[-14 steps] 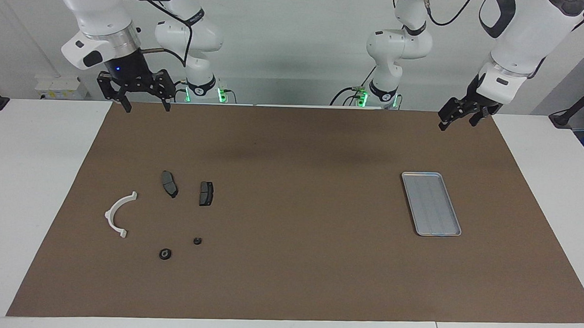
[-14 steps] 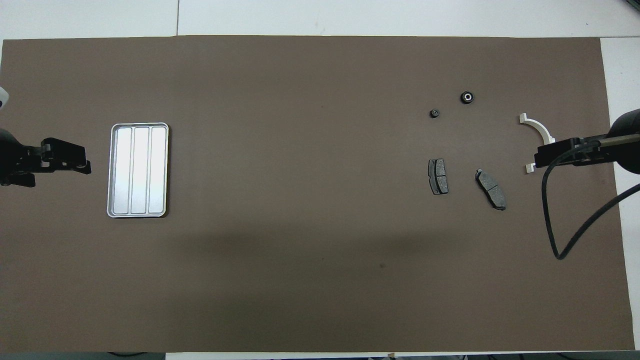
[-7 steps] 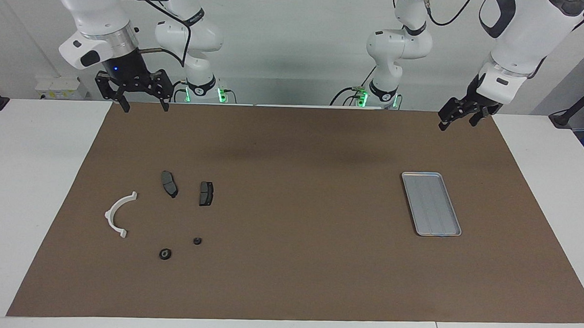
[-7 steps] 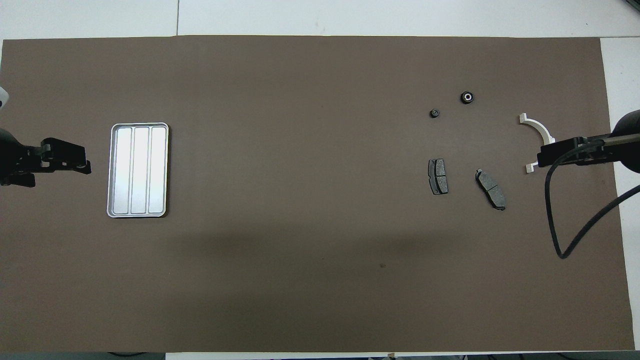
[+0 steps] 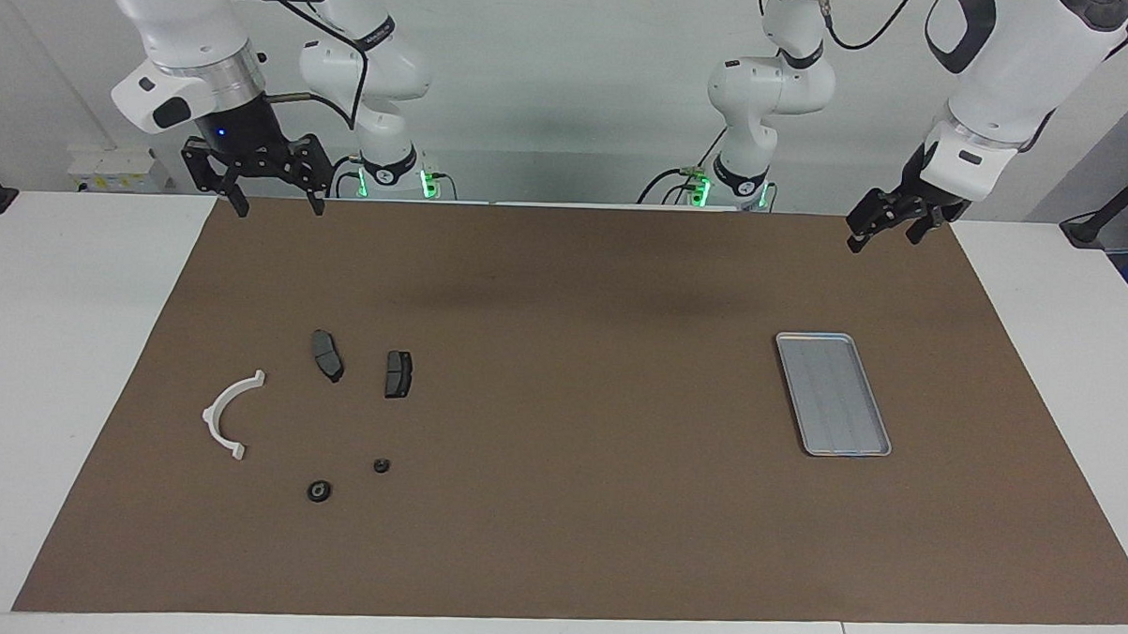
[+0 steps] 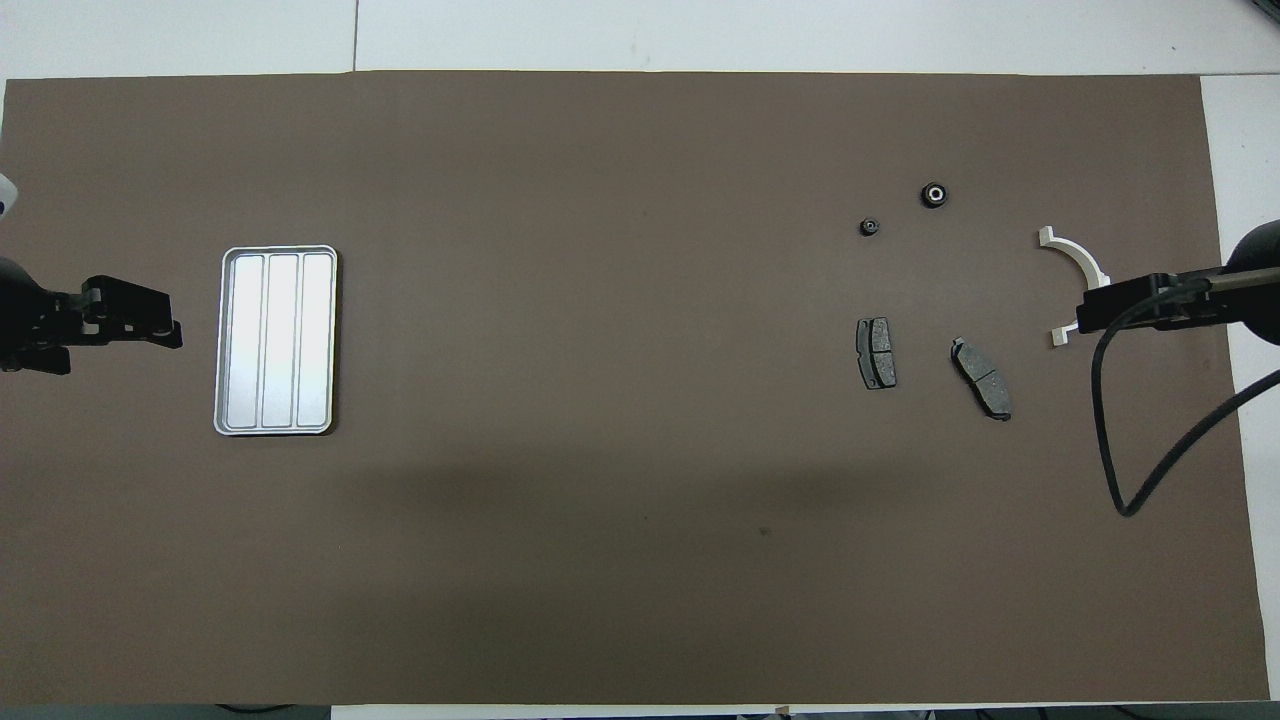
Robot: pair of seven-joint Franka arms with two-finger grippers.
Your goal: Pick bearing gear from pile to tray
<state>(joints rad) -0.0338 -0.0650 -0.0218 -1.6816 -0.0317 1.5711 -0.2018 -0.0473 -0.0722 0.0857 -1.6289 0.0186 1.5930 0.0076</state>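
Brown matting [image 5: 580,402] is spread over the white worktop [image 5: 75,337]. At the facing view's upper left the right gripper [image 5: 273,199] is held in the air over the mat's edge, fingers spread wide, nothing between them. At upper right the left gripper [image 5: 881,230] is raised too, fingers apart and empty. The pile [image 5: 321,412] is scattered at lower left: a white arc [image 5: 227,416], two brake pads [image 5: 327,355], two small black round pieces [image 5: 320,491]. The tray [image 5: 832,393] lies at right.

In the overhead view the tray [image 6: 276,340] is seen at left beside the left gripper [image 6: 165,335], the pile [image 6: 940,290] at right, the right gripper [image 6: 1085,315] covering part of the arc [image 6: 1075,255].
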